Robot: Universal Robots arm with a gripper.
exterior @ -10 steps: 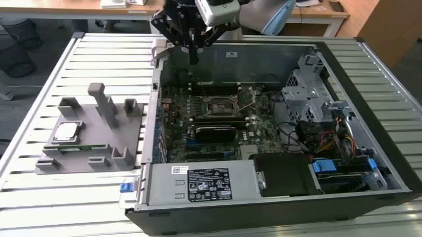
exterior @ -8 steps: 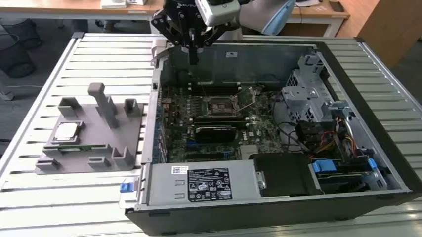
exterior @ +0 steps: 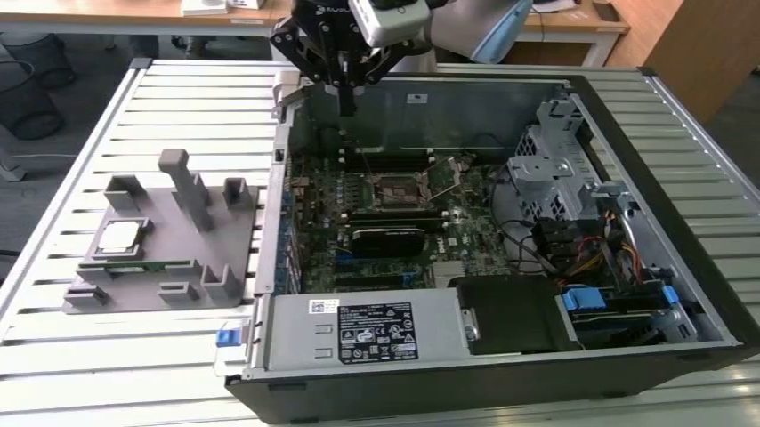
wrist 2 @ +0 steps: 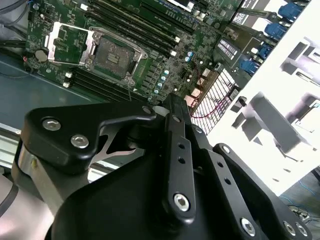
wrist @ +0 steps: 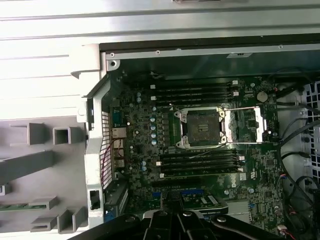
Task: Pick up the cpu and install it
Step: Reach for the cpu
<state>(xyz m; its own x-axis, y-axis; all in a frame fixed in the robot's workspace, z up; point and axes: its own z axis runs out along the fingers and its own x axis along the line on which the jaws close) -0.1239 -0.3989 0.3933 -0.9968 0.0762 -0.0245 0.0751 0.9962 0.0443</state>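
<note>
The cpu [exterior: 119, 234] lies on a grey holder [exterior: 178, 191], well apart to the exterior view's left of the gripper [exterior: 347, 107], which is pinched narrow and empty.

On the motherboard [wrist: 145, 150] the socket [wrist: 200, 127] lies bare, its metal frame [wrist: 245, 125] swung open beside it; memory slots [wrist: 197, 165] flank it. The black gripper [wrist: 172, 212] hangs above the board; a grey fixture [wrist: 30, 165] stands outside the case [wrist: 107, 65].

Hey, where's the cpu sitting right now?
In the exterior view the cpu lies on the grey parts holder at the exterior view's left, outside the open computer case, close beside the green memory stick.
</note>
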